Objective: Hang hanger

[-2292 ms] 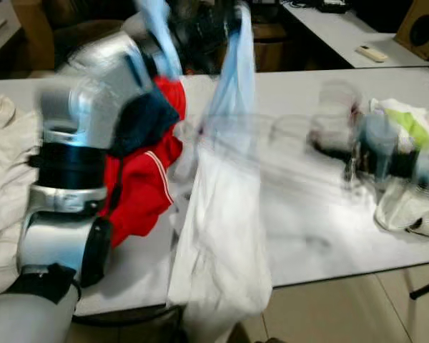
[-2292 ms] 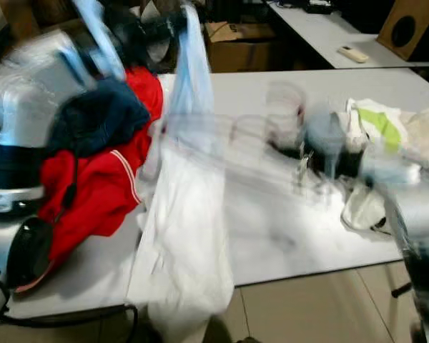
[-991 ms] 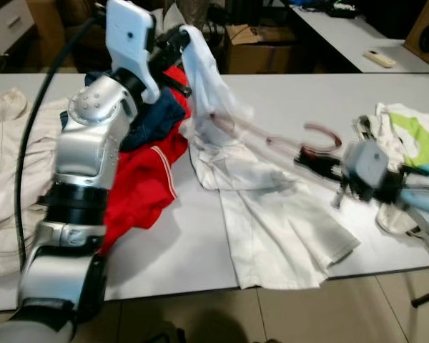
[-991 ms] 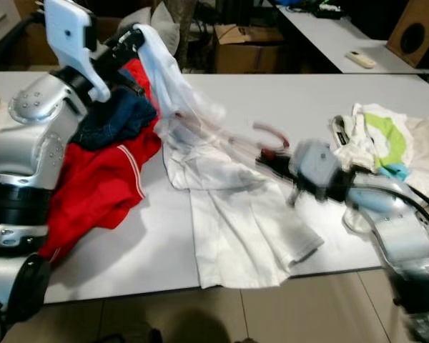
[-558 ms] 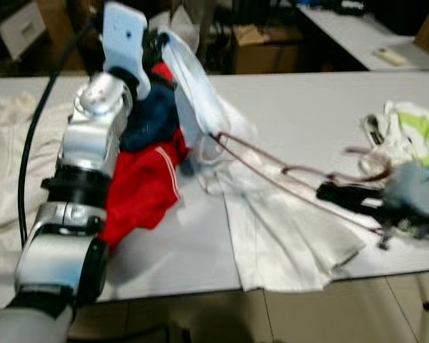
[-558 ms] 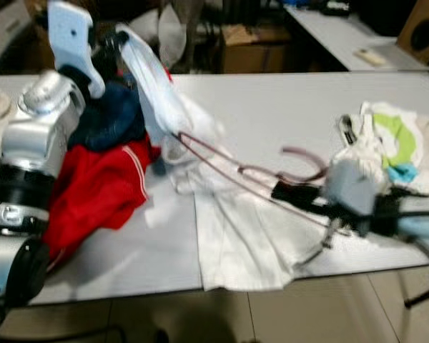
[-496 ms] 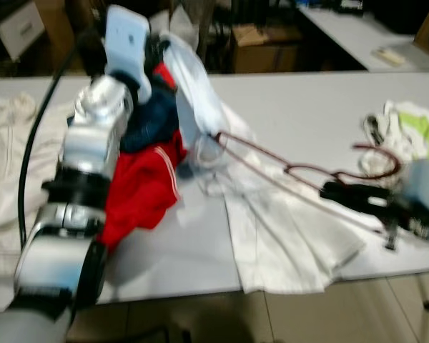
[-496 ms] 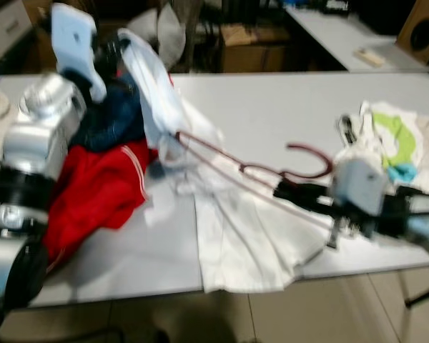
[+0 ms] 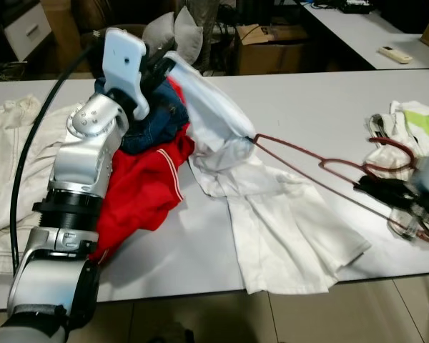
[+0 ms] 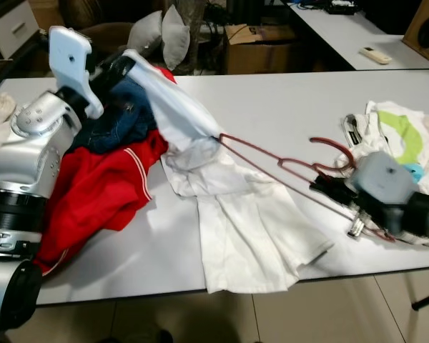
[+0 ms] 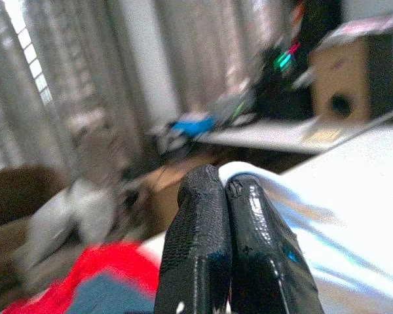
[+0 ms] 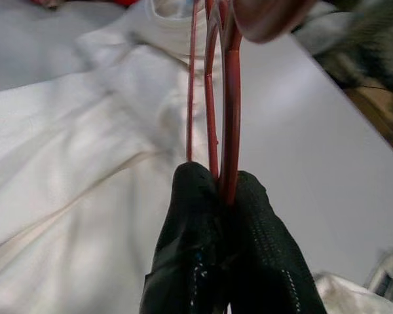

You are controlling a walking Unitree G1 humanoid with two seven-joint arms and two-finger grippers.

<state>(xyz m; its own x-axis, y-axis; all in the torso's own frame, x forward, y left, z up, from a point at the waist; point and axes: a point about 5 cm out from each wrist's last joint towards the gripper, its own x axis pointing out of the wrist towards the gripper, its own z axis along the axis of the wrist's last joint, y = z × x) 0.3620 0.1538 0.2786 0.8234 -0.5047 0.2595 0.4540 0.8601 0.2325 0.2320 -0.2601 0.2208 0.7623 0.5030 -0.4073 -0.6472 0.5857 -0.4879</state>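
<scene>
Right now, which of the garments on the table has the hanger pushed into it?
The white shirt in the middle: the red hanger enters its raised collar end. The red garment and blue denim lie apart, untouched.

Red garment (image 9: 143,189) beside blue jeans (image 9: 154,125), cream jacket (image 9: 3,164), cardboard box (image 9: 268,46), remote (image 9: 394,53), 2 pillows (image 10: 161,28).

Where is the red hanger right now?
The red hanger stretches across the table toward the robot's right, its near end pinched in the right claw and its far tip inside the white shirt, which the left claw lifts.
</scene>
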